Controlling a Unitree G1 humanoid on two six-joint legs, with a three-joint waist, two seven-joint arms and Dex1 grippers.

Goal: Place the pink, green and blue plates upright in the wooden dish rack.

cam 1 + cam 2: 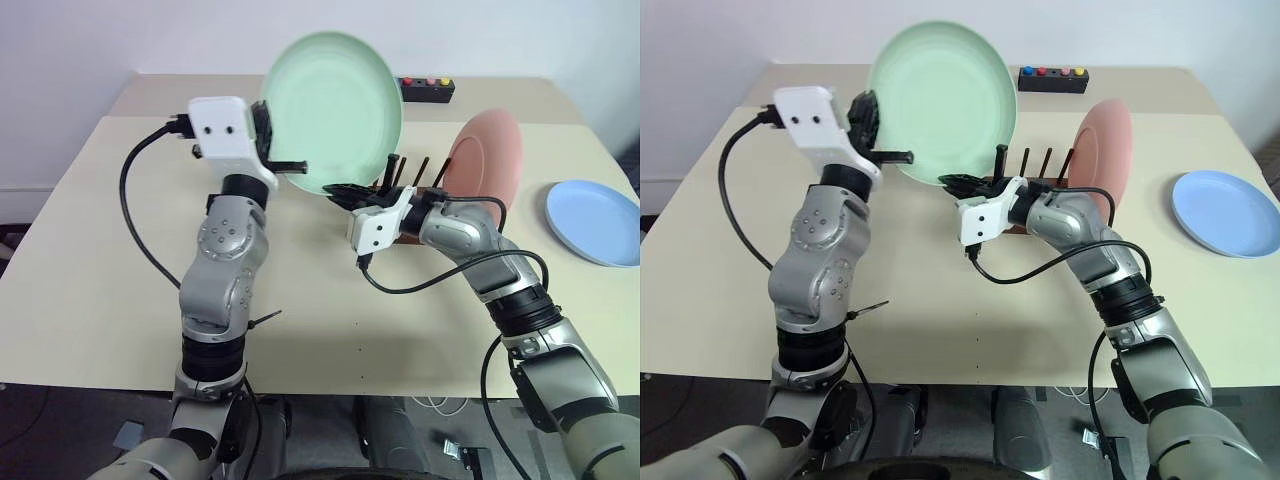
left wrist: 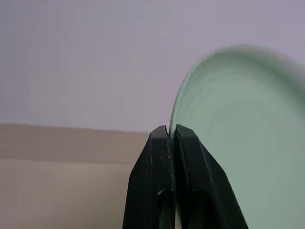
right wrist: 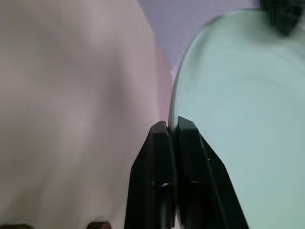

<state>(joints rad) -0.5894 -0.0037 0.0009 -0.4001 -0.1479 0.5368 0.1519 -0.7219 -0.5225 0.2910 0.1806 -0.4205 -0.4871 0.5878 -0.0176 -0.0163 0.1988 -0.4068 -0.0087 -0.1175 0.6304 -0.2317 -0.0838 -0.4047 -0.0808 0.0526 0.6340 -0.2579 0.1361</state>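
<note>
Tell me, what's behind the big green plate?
Behind the green plate you can see the table's far edge, part of a black button box and the wall. The plate covers the box's left end.

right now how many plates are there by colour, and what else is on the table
pale mint green round plastic plate: 1
salmon pink round plastic plate: 1
light blue round plastic plate: 1
dark brown wooden dish rack with upright pegs: 1
small black box with coloured buttons: 1
total: 5
</note>
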